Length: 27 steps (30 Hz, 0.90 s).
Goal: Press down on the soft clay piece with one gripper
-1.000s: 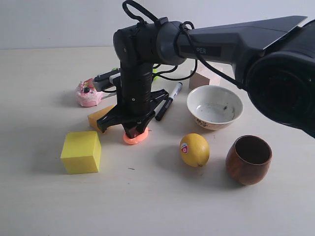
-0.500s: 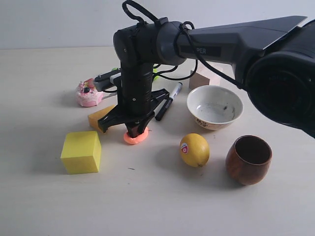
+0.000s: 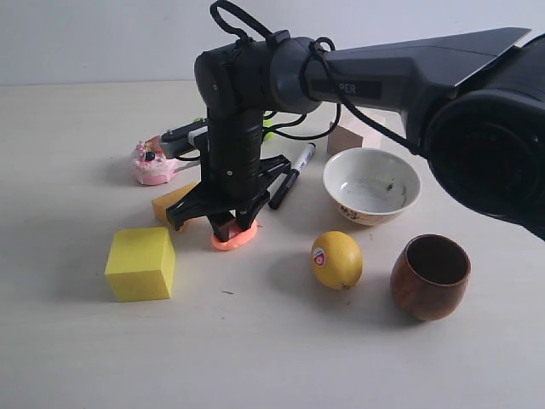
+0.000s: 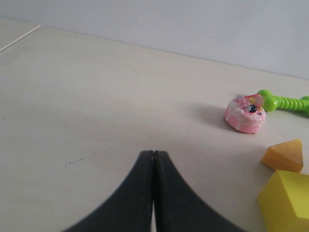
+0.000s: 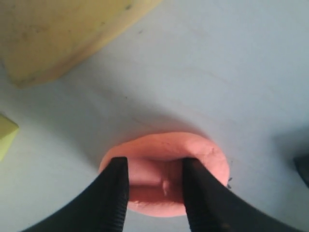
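The soft clay piece (image 3: 242, 238) is a flattened salmon-orange patty on the table, between the yellow cube and the lemon. My right gripper (image 3: 227, 227) points straight down onto it from the thick black arm. In the right wrist view the two fingertips (image 5: 116, 166) stand apart, open, and rest in a dent pressed into the clay (image 5: 166, 145), with a raised rim around them. My left gripper (image 4: 153, 154) is shut with nothing in it, well above bare table, and does not show in the exterior view.
A yellow cube (image 3: 140, 263) and an orange-yellow wedge (image 3: 170, 203) lie left of the clay. A pink toy cake (image 3: 152, 162) sits further back. A lemon (image 3: 336, 259), white bowl (image 3: 371, 185), wooden cup (image 3: 430, 276), black marker (image 3: 289, 177) and wooden block (image 3: 345, 136) stand to the right.
My right gripper is in the same place on the clay and its fingers are slightly wider apart. Everything else stays put.
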Each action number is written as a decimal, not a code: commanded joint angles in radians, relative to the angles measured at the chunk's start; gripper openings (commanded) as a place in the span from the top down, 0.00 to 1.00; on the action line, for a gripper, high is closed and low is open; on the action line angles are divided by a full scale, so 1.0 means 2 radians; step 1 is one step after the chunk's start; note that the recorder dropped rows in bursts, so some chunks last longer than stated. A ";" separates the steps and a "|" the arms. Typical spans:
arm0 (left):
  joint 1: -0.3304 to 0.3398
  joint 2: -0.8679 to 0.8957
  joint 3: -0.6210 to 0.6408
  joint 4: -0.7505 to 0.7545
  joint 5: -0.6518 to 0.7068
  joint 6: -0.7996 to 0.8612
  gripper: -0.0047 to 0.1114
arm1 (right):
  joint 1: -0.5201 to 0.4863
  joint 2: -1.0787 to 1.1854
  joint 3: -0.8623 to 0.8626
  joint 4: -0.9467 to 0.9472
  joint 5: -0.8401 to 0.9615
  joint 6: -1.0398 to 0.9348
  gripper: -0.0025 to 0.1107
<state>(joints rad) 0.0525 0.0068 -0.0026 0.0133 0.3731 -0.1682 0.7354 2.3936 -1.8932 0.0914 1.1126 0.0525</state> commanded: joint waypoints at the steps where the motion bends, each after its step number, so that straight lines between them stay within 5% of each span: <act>1: -0.002 -0.003 0.001 -0.003 -0.001 0.002 0.96 | -0.001 0.001 0.001 -0.012 -0.008 -0.002 0.77; 27: -0.002 -0.003 0.001 -0.003 -0.001 0.002 0.96 | -0.001 -0.016 0.001 -0.014 -0.020 -0.011 0.86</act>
<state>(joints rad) 0.0525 0.0068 -0.0026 0.0133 0.3731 -0.1682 0.7354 2.3768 -1.8932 0.0736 1.0810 0.0399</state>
